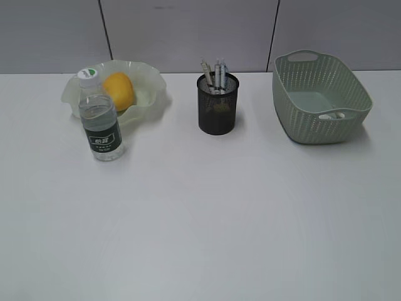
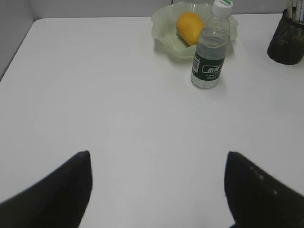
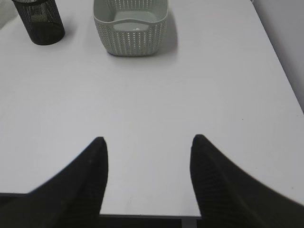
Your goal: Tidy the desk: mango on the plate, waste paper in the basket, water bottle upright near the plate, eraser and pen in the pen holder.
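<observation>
Bare white desk (image 1: 200,238) fills lower half of exterior view, neither of my arms in it. Upper left: mango (image 1: 118,90) in plate (image 1: 153,81), water bottle (image 1: 99,116) upright just before it. Centre: pen holder (image 1: 218,103) with pens. Upper right: basket (image 1: 321,97), white scrap at its bottom, likely waste paper.

Left wrist view: my left gripper (image 2: 156,164) at bottom, fingers wide apart, empty; bottle, plate at top.

Right wrist view: my right gripper (image 3: 148,147) apart, empty; basket top centre.

Judgement: tidying looks finished; eraser not discernible. Next: hold clear.
</observation>
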You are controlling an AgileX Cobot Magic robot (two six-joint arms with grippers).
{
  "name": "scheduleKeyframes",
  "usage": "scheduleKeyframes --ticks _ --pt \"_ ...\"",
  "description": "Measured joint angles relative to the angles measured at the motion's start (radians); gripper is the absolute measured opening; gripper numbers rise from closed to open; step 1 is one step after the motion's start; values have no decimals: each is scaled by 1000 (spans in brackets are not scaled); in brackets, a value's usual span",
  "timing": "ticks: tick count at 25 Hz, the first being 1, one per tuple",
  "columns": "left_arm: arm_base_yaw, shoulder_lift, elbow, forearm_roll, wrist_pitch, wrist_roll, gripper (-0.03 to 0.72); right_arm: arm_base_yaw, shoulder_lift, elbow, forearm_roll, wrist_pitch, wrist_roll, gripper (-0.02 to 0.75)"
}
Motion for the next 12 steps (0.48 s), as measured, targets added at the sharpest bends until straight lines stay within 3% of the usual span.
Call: scheduleKeyframes --ticks 3,12 --pt "0 0 0 0 0 0 658 0 0 0 0 0 0 445" --pt "0 0 0 0 0 0 515 0 0 0 0 0 0 445"
